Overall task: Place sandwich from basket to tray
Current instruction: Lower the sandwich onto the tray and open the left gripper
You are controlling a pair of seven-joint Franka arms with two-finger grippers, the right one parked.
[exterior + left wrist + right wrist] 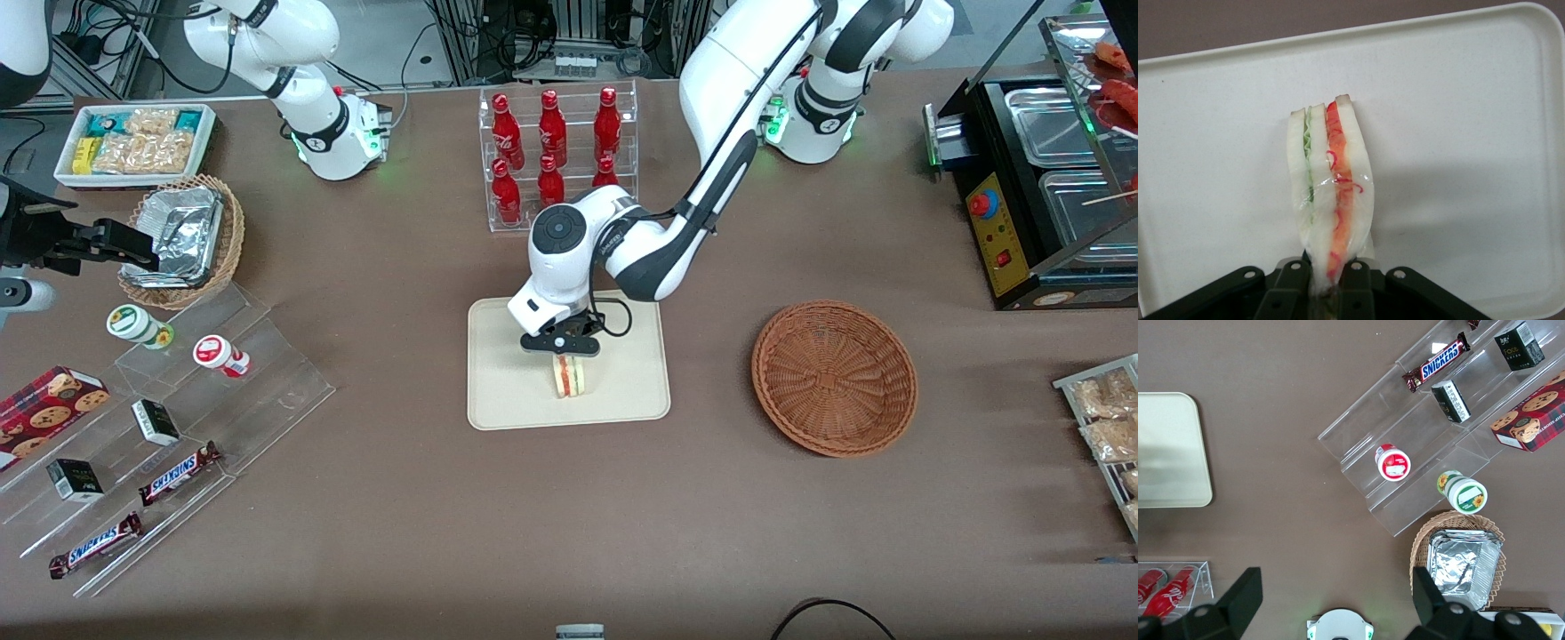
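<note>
The sandwich [569, 377] is a wrapped pale wedge with red and green filling, standing over the middle of the cream tray [507, 391]. My gripper [562, 354] is directly above it, shut on its top corner. In the left wrist view the sandwich [1330, 187] hangs from the black fingers [1293, 287] with the tray [1458, 133] under it; whether it touches the tray I cannot tell. The reddish-brown basket [834, 378] lies toward the working arm's end of the table, with nothing in it.
A clear rack of red bottles [556, 151] stands farther from the front camera than the tray. Clear stepped shelves [178, 418] with snack bars and cups, a tan wicker basket with foil [187, 240] and a white snack bin [133, 142] lie toward the parked arm's end.
</note>
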